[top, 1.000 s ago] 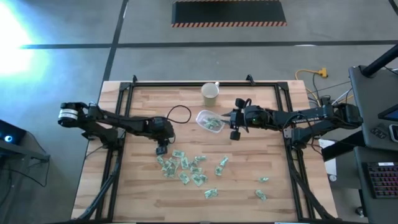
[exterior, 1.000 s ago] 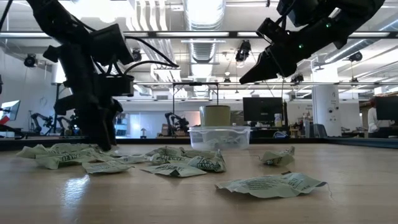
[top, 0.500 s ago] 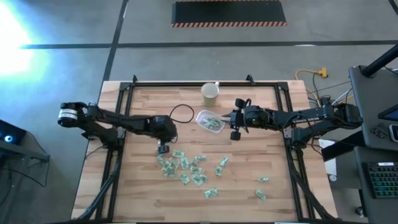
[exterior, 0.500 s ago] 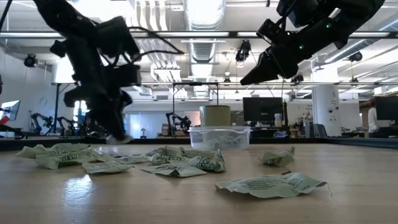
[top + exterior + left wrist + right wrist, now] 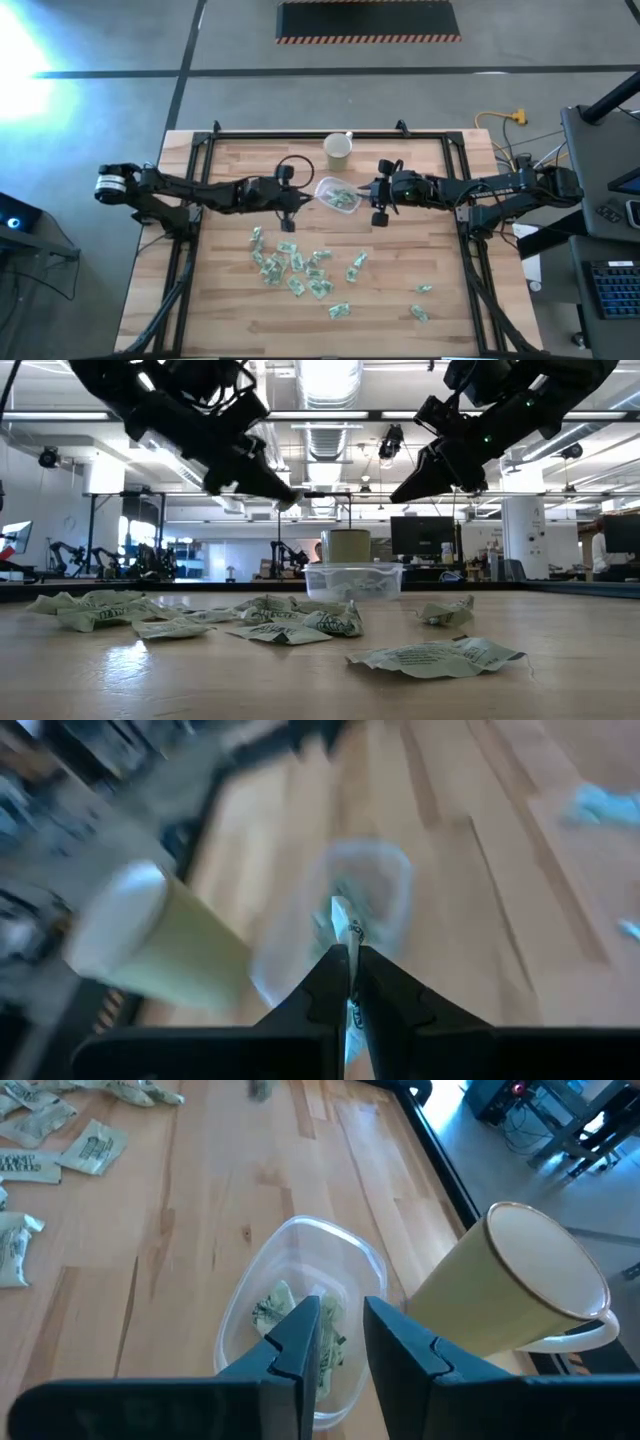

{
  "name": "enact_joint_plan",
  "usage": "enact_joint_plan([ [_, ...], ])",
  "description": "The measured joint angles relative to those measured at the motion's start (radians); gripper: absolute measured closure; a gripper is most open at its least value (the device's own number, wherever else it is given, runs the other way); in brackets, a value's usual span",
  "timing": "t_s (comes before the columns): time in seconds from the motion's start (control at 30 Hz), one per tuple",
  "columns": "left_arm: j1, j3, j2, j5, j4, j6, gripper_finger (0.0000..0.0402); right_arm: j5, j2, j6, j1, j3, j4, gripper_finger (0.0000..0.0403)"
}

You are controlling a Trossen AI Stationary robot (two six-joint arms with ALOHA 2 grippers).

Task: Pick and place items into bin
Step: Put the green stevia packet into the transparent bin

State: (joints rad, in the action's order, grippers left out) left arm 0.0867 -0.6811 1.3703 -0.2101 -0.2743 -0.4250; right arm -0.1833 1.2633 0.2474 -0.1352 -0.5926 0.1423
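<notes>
Several pale-green-and-white packets lie scattered on the wooden table, and two more lie at the near right. The clear bin stands at the table's far middle with a few packets in it. My left gripper hangs just left of the bin, above the table, shut on one packet. My right gripper hovers over the bin's right side, open, with nothing between its fingers. My left gripper pinches the packet between its two fingers, and a crinkled end sticks out past the fingertips. The fingers come from the table's left, slanting down toward the bin. The packet is lifted clear of the table.
A pale cream cup stands just beyond the bin, close to both grippers. A black cable loop rides on the left arm. Black frame rails run along the table's edges. Bare wood lies at the far left and far right.
My left gripper has shut on a packet at the pile's far-left edge and lifted it clear. It has gone up and toward the bin, tipping from pointing down to slanting nearly level. The other packets and my right gripper have stayed in place.
</notes>
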Motion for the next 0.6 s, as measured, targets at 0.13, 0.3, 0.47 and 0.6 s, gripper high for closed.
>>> enact_joint_plan([
  [0.13, 0.019, 0.000, 0.051, -0.001, -0.145, -0.045, 0.0394, 0.000, -0.002, 0.000, 0.000, 0.000, -0.019, 0.0335],
  [0.3, 0.039, 0.001, 0.149, -0.003, -0.246, -0.054, 0.0394, 0.000, -0.024, -0.002, 0.000, 0.000, -0.042, 0.0330],
  [0.47, 0.048, -0.008, 0.240, -0.004, -0.329, -0.054, 0.0394, -0.001, -0.054, -0.009, 0.000, 0.000, -0.064, 0.0328],
  [0.6, 0.051, -0.054, 0.306, -0.003, -0.380, -0.054, 0.0394, -0.001, -0.062, -0.011, 0.000, 0.000, -0.063, 0.0334],
])
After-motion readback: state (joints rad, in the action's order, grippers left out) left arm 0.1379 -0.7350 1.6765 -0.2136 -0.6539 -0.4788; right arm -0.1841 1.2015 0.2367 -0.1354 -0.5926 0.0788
